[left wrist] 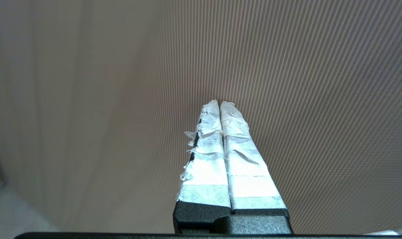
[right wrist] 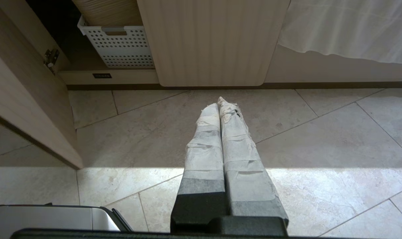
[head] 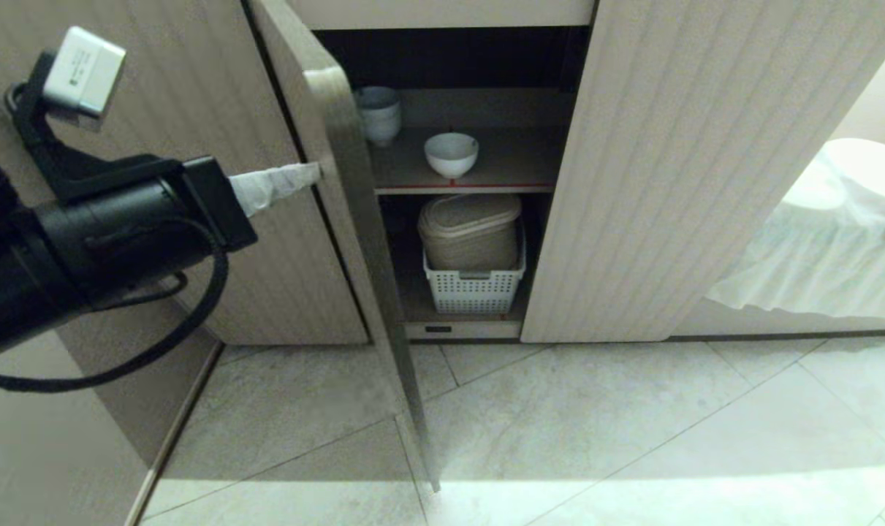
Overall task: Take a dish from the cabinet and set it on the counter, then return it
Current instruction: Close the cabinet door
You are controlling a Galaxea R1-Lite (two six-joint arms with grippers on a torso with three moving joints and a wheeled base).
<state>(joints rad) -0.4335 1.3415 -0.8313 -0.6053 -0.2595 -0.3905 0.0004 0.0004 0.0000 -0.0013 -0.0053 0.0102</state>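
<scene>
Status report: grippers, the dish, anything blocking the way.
Left gripper shut, empty, tips at the open cabinet door. Right gripper shut, parked above the floor. Dish on the upper shelf, untouched. Open door stands between left gripper and dish.

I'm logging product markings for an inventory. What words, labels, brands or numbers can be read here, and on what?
None can be read.
Small dark label on the cabinet base rail: too small and blurred to read.
White camera module on the left arm: faint marks, unreadable.
White basket, dish: no text visible.
</scene>
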